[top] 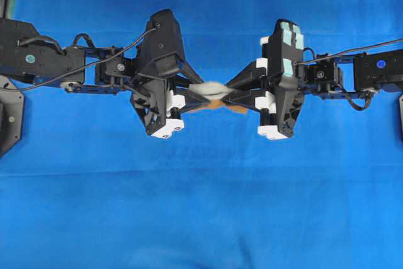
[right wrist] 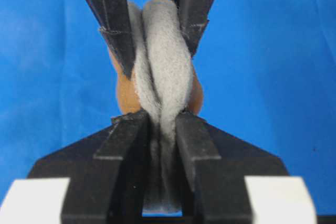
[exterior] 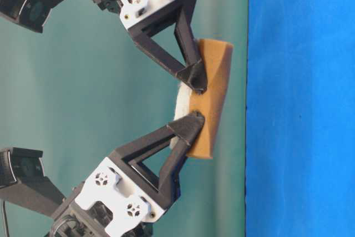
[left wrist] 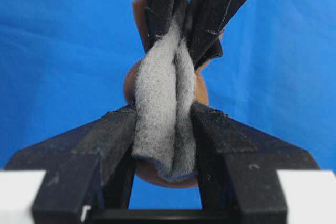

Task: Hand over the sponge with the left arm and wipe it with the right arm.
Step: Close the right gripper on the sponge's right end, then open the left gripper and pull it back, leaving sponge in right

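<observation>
The sponge (top: 211, 89) hangs in mid-air above the blue cloth, folded so its grey-white fuzzy side bulges up and its orange-brown layer (exterior: 215, 92) faces the cloth. My left gripper (top: 196, 92) is shut on the sponge's left end and squeezes the fuzzy side (left wrist: 160, 103) between its fingers (left wrist: 118, 132). From the opposite side my right gripper (top: 237, 92), with pale blue-green patches, is shut on the other end. In the right wrist view the sponge (right wrist: 164, 66) is pinched tight at my right gripper (right wrist: 160, 124). The two grippers' fingertips nearly meet.
The blue cloth (top: 201, 206) covers the whole table below both arms. A teal backdrop (exterior: 83, 92) stands behind the arms in the table-level view. The arm bodies stretch out to the left edge (top: 38, 58) and the right edge (top: 378, 70).
</observation>
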